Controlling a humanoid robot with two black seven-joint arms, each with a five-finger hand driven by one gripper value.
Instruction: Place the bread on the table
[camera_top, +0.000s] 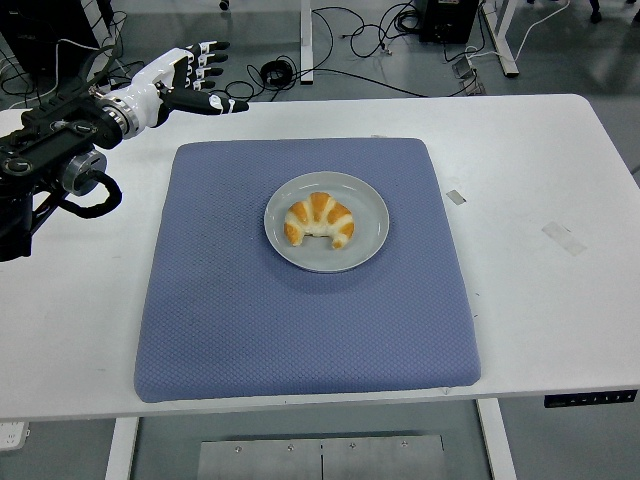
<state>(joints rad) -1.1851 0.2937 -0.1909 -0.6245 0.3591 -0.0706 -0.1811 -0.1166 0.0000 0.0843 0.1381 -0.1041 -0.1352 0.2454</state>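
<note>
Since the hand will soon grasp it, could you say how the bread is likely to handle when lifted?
The bread, a curved croissant, looks light and soft, so it probably squashes under a firm squeeze. Its crescent shape seems unlikely to roll. The plate may slide if pushed.

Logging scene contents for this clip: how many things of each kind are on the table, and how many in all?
Bread (croissant): 1
Plate, grey: 1
Mat, blue: 1
Tape scraps on the bare table, right of the mat: 2
Total: 5
The left hand hovers open over the far left corner, holding nothing.
</note>
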